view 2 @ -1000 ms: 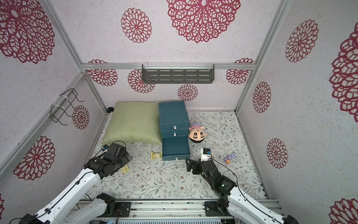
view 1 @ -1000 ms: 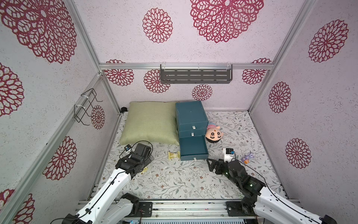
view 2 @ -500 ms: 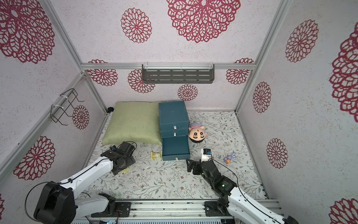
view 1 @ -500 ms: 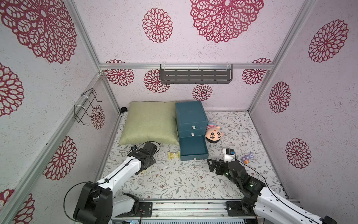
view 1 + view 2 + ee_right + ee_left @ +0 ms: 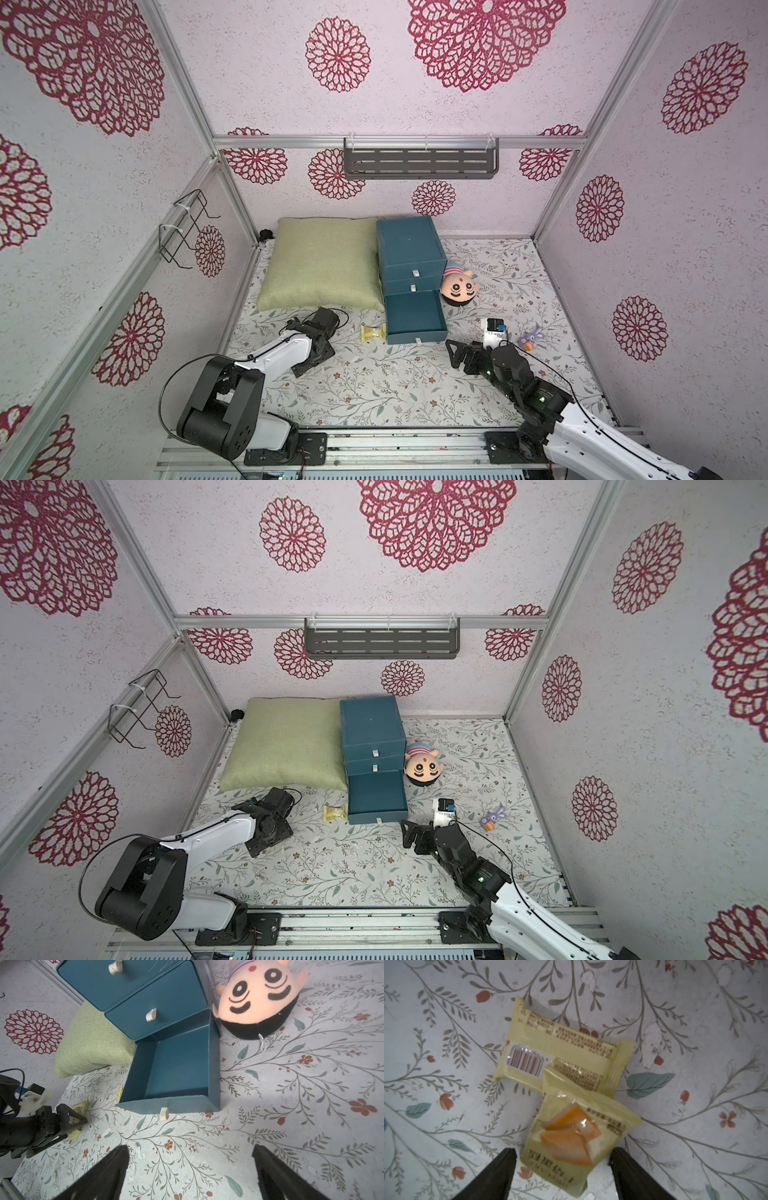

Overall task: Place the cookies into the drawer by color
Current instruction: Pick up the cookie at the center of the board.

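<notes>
The left gripper (image 5: 562, 1148) straddles 1 yellow cookie (image 5: 571, 1136), jaws apart; next, pinch it alone. The right gripper (image 5: 190, 1146) hangs spread wide.

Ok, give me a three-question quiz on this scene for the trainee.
1. True or false: the bottom drawer is pulled out and empty.
2. The packet straddled by the left gripper is: A black, B yellow, C white?
3. What does that packet partly lie on?
Key: 1 true; 2 B; 3 a second yellow packet.
</notes>
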